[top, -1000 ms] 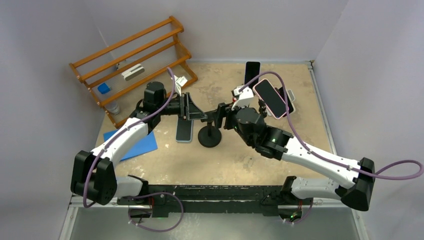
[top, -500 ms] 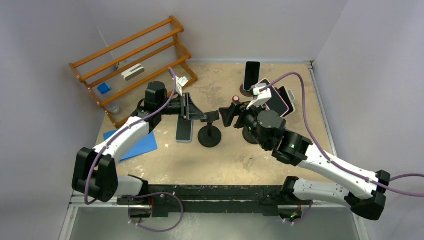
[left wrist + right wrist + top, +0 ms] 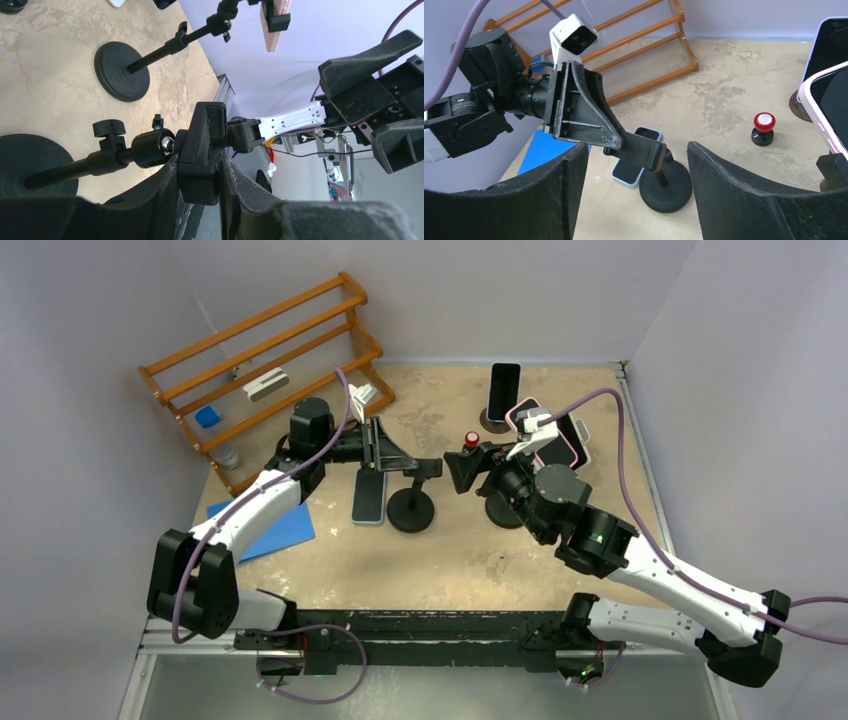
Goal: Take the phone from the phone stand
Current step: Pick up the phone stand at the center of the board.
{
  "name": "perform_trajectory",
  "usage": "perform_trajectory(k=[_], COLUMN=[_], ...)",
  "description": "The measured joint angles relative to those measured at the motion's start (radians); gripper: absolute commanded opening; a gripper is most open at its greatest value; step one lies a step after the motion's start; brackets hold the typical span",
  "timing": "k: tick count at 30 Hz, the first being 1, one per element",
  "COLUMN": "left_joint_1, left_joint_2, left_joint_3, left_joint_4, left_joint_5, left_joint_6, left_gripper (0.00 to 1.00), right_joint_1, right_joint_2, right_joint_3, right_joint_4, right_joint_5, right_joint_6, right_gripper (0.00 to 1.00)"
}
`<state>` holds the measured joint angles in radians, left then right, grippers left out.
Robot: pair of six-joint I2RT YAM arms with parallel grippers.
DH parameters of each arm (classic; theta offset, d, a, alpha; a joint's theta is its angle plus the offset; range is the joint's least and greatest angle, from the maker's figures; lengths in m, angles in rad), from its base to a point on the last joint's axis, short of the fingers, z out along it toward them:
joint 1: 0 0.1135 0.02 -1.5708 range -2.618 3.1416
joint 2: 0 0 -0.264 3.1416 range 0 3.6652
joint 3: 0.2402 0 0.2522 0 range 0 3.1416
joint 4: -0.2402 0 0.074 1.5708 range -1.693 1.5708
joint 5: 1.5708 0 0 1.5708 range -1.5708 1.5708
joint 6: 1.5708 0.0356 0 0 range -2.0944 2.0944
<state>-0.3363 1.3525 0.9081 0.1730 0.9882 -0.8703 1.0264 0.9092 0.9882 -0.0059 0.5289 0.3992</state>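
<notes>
- Left gripper is clenched on the clamp head of an empty stand in the middle of the desk.
- Right gripper is wide open and holds nothing. It faces the left one, close by.
- The pink phone sits in the clamp of a second stand, just behind the right gripper, toward the desk's far right corner. I think it is not out yet.
- A blue-edged phone lies flat beside the empty stand's base.
- The right arm is very near the pink phone, so a bump could tip that stand over.
- Both stands are black, with round flat bases and thin poles. The empty one has a shiny ball joint. The phones look flat and smooth, and the desk looks sandy and rough.
</notes>
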Motion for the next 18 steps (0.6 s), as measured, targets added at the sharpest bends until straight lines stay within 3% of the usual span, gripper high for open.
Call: perform_trajectory(k=[18], left_joint_1=[0.000], left_joint_2=[0.085], left_joint_3=[0.038], left_joint_4=[0.070], left_joint_5=[0.005], left_joint_6=[-0.074], left_gripper=[0.00], right_joint_1=[0.000], right_joint_2=[-0.002], right_joint_3=[-0.013], right_joint_4=[0.006], right_joint_5=[-0.009], right_joint_6=[-0.015], right_gripper=[0.74])
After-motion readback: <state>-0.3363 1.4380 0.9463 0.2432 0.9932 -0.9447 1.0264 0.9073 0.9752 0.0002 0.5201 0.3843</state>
